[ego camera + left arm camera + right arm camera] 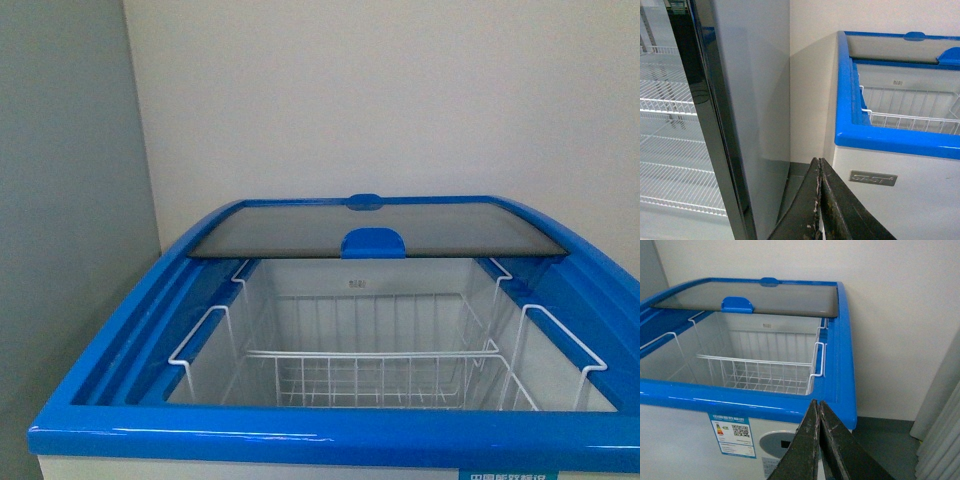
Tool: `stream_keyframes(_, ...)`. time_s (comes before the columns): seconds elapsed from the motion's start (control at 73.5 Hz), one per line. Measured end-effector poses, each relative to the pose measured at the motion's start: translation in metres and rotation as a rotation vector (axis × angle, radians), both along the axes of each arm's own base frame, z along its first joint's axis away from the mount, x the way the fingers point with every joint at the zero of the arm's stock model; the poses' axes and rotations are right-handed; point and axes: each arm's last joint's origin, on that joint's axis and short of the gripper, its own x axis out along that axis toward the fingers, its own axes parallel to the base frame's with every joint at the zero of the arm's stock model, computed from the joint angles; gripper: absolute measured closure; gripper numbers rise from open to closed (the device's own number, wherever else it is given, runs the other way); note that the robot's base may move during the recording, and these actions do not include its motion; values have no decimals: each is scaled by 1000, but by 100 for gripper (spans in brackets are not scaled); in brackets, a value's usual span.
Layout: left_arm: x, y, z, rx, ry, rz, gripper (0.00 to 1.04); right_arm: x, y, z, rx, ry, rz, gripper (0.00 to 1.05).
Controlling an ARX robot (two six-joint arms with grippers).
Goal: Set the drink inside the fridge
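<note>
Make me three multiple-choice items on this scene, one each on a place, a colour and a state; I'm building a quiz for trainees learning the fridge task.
1. Where does the grey cabinet stand, relative to the fridge?
A. on its left
B. on its right
C. on top of it

2. What colour is the lid handle?
A. red
B. white
C. blue

3. How is the sliding glass lid?
A. fully shut
B. slid back
C. taken off

Key:
1 A, the left wrist view shows the cabinet just off the fridge's left side.
2 C, it matches the blue rim.
3 B, the wire basket lies uncovered and empty; both claws are shut, holding nothing.
</note>
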Motion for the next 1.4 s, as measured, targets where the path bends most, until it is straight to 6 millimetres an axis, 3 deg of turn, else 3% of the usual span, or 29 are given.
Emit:
stream_keyframes(0.367,0,0,0,0,0,0,102,0,0,-23,0,0,0,102)
stream_keyframes(0.884,0,0,0,-1,0,0,102,-2,0,-33,0,-34,0,102)
stream_keyframes(1.401,0,0,0,0,0,0,8,-3,0,-33,0,-37,-1,9)
